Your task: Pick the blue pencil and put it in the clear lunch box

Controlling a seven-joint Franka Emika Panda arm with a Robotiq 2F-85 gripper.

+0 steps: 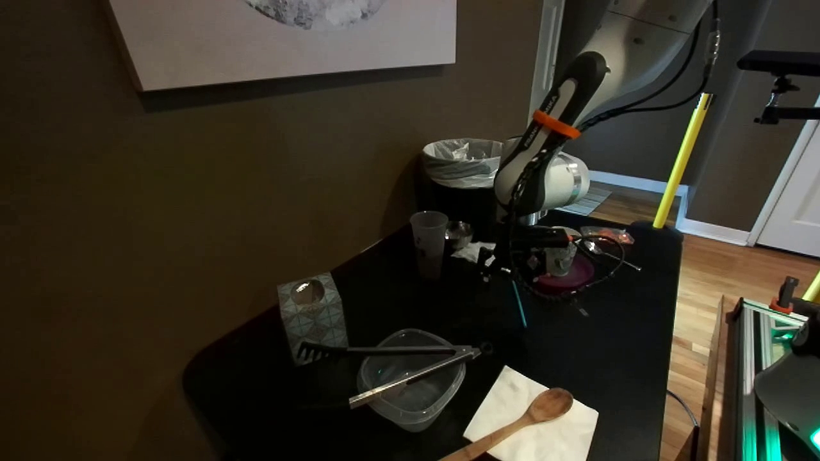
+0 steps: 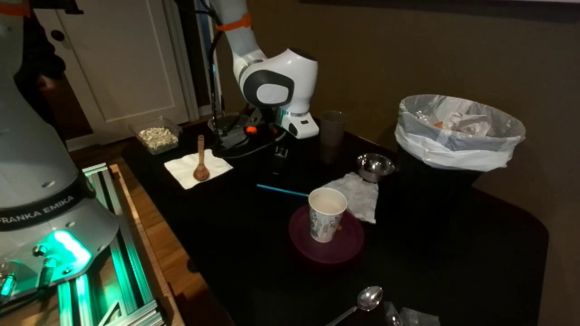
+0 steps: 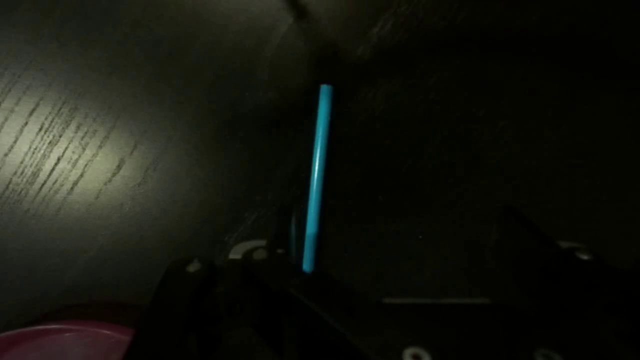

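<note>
The blue pencil [image 1: 519,304] lies on the black table; it also shows in an exterior view [image 2: 281,189] and in the wrist view [image 3: 317,175]. My gripper [image 3: 400,235] is open, its dark fingers wide apart. The pencil's near end is between the fingers, close beside the left one in the wrist view; I cannot tell if they touch. In an exterior view the gripper [image 1: 496,264] is low over the table at the pencil's far end. The clear lunch box [image 1: 416,410] stands nearer that camera, with tongs [image 1: 410,378] lying across its top.
A wooden spoon [image 1: 548,406] lies on a napkin [image 1: 573,435] beside the box. A tissue box [image 1: 314,320] and a tall cup [image 1: 429,243] stand along the wall. A paper cup [image 2: 326,222] on a purple plate [image 2: 326,253], a metal bowl [image 2: 375,167] and a bin [image 2: 457,158] are near.
</note>
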